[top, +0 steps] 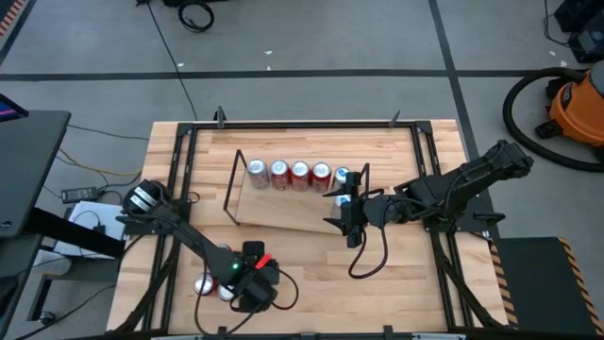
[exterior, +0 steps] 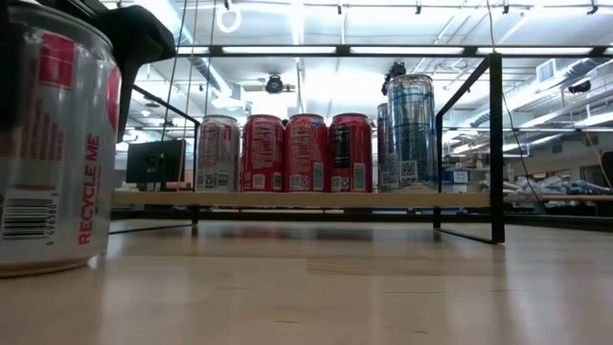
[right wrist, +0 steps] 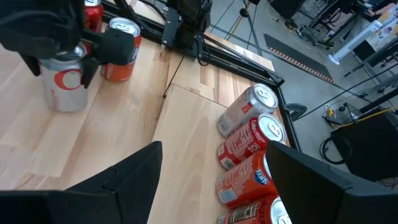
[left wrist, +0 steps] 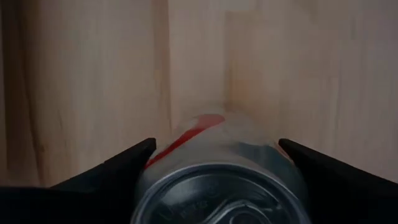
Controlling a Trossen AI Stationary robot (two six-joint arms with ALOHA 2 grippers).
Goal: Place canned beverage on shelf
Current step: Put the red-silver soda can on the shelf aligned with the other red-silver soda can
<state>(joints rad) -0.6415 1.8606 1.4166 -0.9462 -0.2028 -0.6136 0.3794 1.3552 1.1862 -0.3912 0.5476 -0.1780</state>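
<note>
The shelf (top: 283, 210) is a light-wood board with black wire ends, also seen in the low view (exterior: 316, 198). Several cans stand on it in a row (top: 300, 173), with a taller silver-blue can (exterior: 412, 129) at its right end. My left gripper (top: 241, 283) is near the table's front left, shut on a silver can with red print (left wrist: 217, 168). That can also shows in the low view (exterior: 57, 144). My right gripper (top: 347, 227) is open and empty over the shelf's right end. My left gripper pinches the silver can's side walls (left wrist: 152, 163) between its two fingers, one on each side of the body. The fingers come from above and point down along the can. The can is upright, with its base on the tabletop (exterior: 38, 268).
Two more red cans (right wrist: 121, 50) stand on the table beside the held one, both of them in the high view (top: 202, 283). Black rails (top: 175, 189) run along the tabletop's sides. Bare wood (top: 311, 274) lies between the shelf and the table's near edge.
</note>
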